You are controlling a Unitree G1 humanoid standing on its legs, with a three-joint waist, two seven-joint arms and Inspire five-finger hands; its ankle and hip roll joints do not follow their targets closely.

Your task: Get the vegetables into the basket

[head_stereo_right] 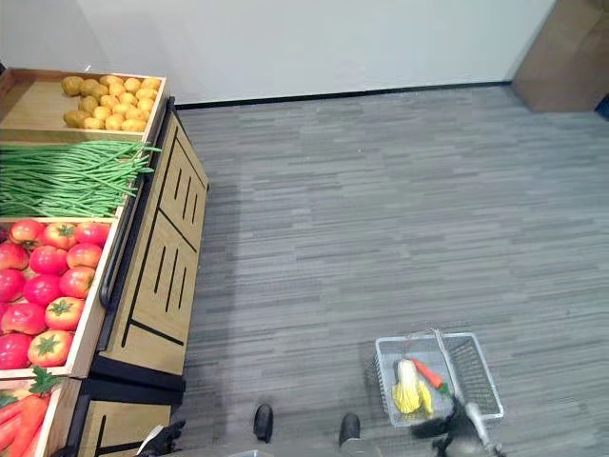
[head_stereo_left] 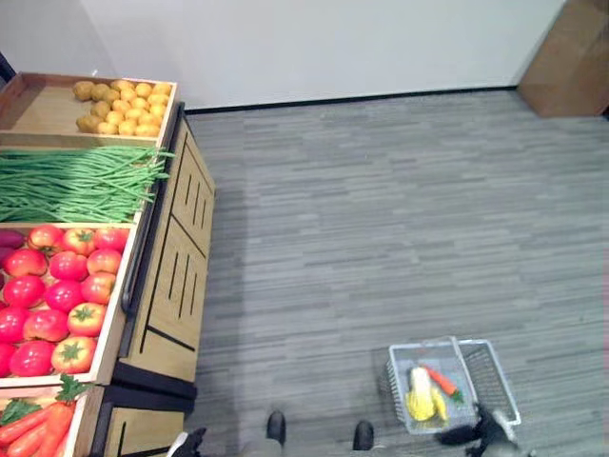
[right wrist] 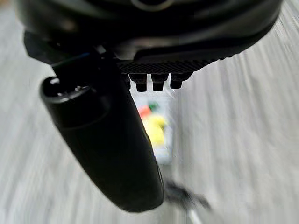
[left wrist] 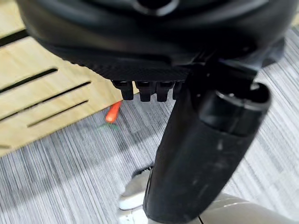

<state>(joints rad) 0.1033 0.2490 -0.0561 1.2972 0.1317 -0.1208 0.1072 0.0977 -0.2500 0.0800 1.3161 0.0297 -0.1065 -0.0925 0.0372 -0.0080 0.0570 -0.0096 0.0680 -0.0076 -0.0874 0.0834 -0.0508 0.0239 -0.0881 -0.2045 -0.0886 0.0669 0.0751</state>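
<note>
- The grey plank floor (head_stereo_left: 381,209) takes up most of the head views, running back to a white wall (head_stereo_left: 333,43); a brown cardboard box (head_stereo_left: 571,57) stands in the far right corner.
- A wooden produce stand (head_stereo_left: 171,276) runs along the robot's left side, with slatted front panels and open bins on top.
- The farthest bin holds potatoes (head_stereo_left: 124,105); the next holds a heap of green beans (head_stereo_left: 76,183); the one after holds red tomatoes (head_stereo_left: 59,295); the nearest, at the view's edge, holds carrots (head_stereo_left: 38,428).
- A wire basket (head_stereo_left: 495,381) sits on the floor to the robot's right front, well apart from the stand, its handle lying across the top.
- Inside the basket, in the half nearer the stand, lie a napa cabbage and just beside it a small carrot (head_stereo_left: 441,381).
- The right hand (head_stereo_right: 440,428) shows as a dark shape at the basket's near edge; in the right wrist view its fingers (right wrist: 159,83) show just as short tips beside the thick thumb, so it cannot be told whether they are apart or curled.
- The left hand (head_stereo_left: 190,443) shows low near the stand's foot; in the left wrist view its fingers (left wrist: 145,91) are likewise just tips, so their state cannot be told.
- A loose carrot (left wrist: 112,113) lies on the floor against the base of the stand, seen past the left hand's fingertips.
</note>
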